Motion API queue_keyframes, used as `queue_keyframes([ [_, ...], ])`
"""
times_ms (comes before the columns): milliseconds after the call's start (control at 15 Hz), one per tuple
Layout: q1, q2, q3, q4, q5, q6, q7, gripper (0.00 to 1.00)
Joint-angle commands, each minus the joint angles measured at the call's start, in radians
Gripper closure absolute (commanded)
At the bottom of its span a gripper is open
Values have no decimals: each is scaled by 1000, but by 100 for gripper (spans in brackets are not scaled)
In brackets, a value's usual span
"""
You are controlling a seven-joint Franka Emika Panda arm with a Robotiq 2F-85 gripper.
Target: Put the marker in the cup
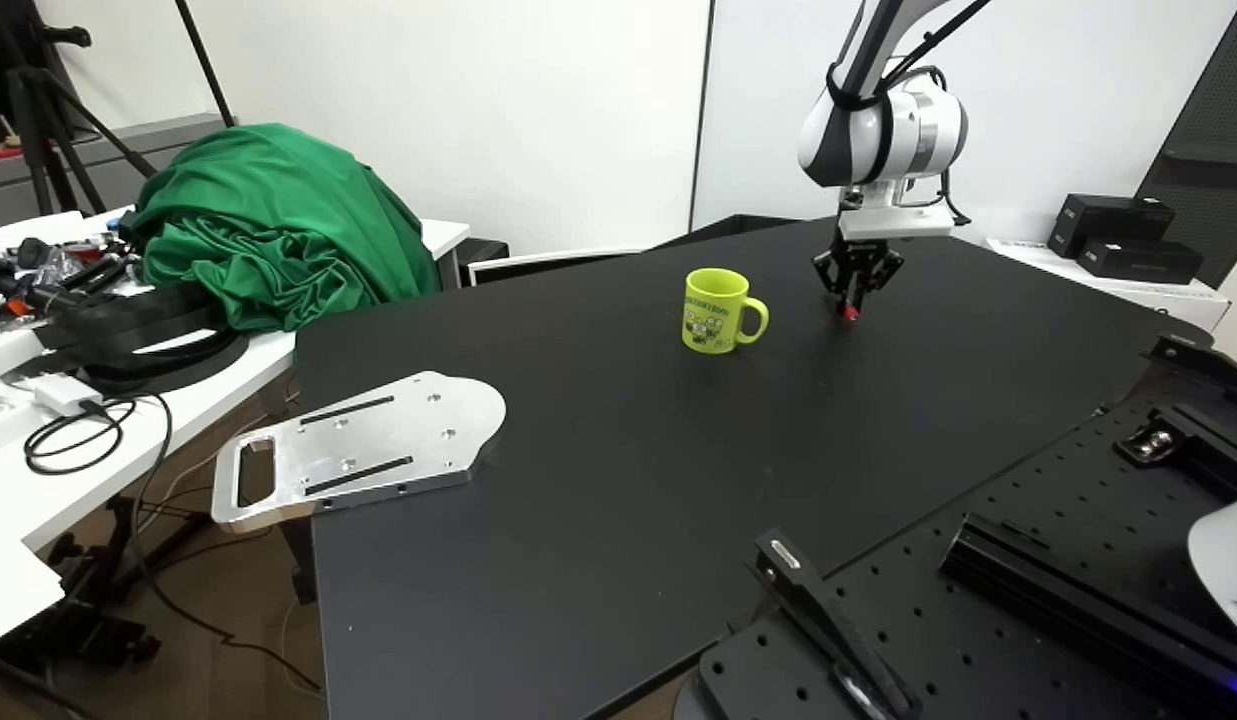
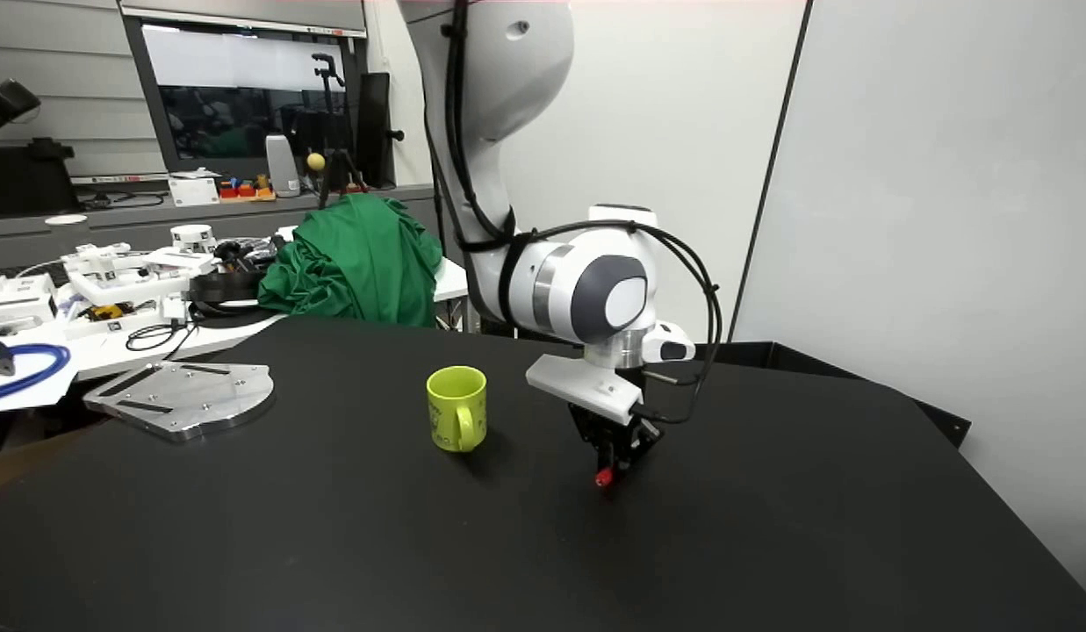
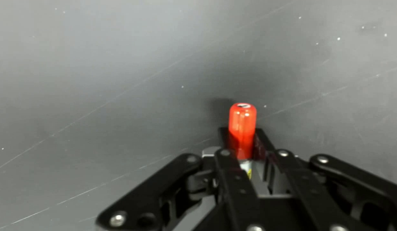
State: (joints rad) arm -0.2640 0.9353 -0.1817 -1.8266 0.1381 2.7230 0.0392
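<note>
The yellow-green cup (image 1: 710, 322) stands upright on the black table, with its handle to the side. It also shows in an exterior view (image 2: 443, 420) with its handle facing the camera. My gripper (image 3: 242, 136) is shut on the red marker (image 3: 242, 123), with a finger against each side of its red cap. The rest of the marker is mostly hidden between the fingers. In both exterior views, my gripper (image 1: 852, 285) (image 2: 614, 449) points down beside the cup, and the red end of the marker (image 1: 850, 313) (image 2: 604, 477) shows low over the table. Whether it touches the table I cannot tell.
The black table (image 1: 578, 560) carries a silver metal plate (image 1: 398, 435) at its edge, beyond the cup from my gripper. A green cloth (image 1: 278, 220) lies on a cluttered white side table. A perforated black base (image 1: 898, 590) adjoins the table. A white wall (image 2: 929, 193) stands behind.
</note>
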Motion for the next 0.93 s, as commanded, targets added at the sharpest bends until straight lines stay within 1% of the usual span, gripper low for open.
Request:
queue_keyframes([
  [0,15,-46,-39,56,-16,-167,60,95],
  [200,3,-114,-49,99,-14,-344,72,95],
  [467,-34,-184,-31,181,28,-674,109,95],
  [667,-31,-178,-20,273,66,-925,167,95],
  [867,-20,-163,9,334,152,-1103,264,95],
])
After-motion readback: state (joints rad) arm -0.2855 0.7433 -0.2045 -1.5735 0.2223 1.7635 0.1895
